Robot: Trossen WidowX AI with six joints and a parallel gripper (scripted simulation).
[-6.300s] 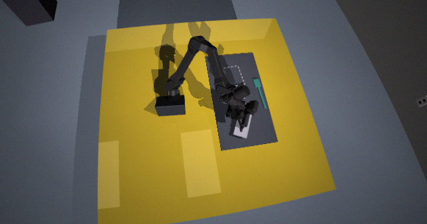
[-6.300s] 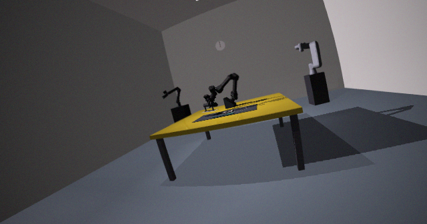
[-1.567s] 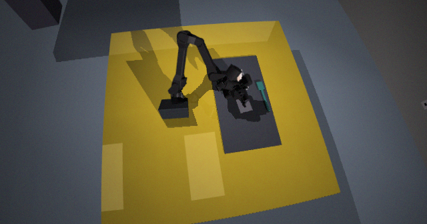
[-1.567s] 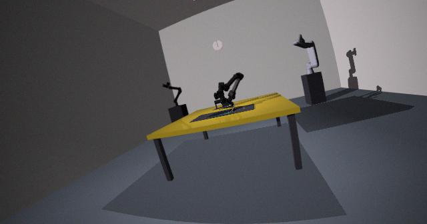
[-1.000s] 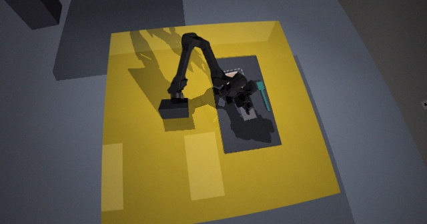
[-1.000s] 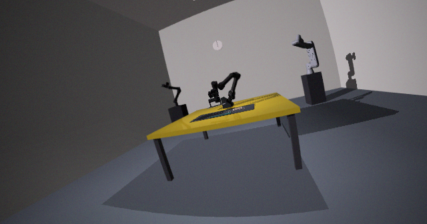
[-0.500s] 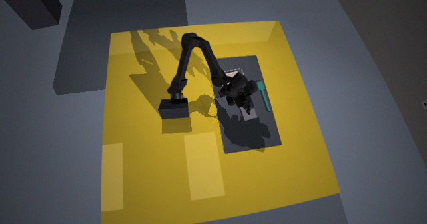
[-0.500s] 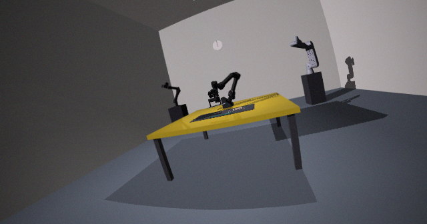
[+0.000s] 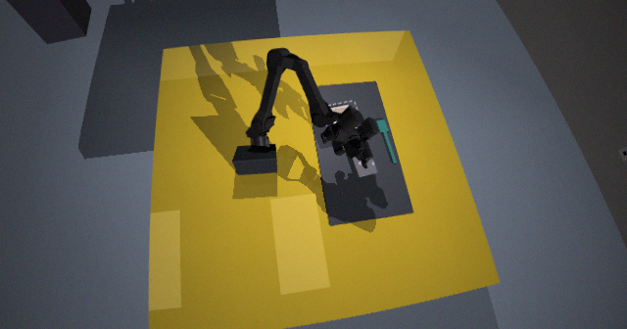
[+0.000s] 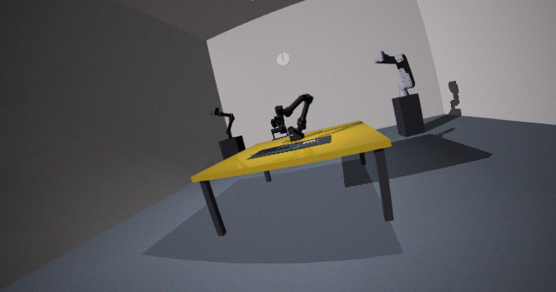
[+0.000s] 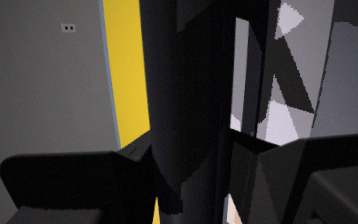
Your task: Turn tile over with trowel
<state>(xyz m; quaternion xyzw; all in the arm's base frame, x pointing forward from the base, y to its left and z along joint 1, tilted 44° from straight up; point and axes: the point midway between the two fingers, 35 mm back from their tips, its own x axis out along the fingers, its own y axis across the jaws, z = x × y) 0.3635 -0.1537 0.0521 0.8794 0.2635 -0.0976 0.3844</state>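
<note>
My gripper is shut on the thick black handle of the trowel, which stands between the fingers in the wrist view. The trowel's flat grey blade shows beyond the hand, over the mat, with light and shadow patches on it. The mat is dark grey. The tile is peach-coloured and lies at the dashed outline; the arm hides much of both. A peach sliver of the tile shows at the bottom of the wrist view. Its marked side cannot be made out.
A teal tool with a broad head and a long handle lies near the mat's far long edge, beside the hand. The arm's base stands on the yellow table. Other arms on pedestals stand beyond the table in the exterior view.
</note>
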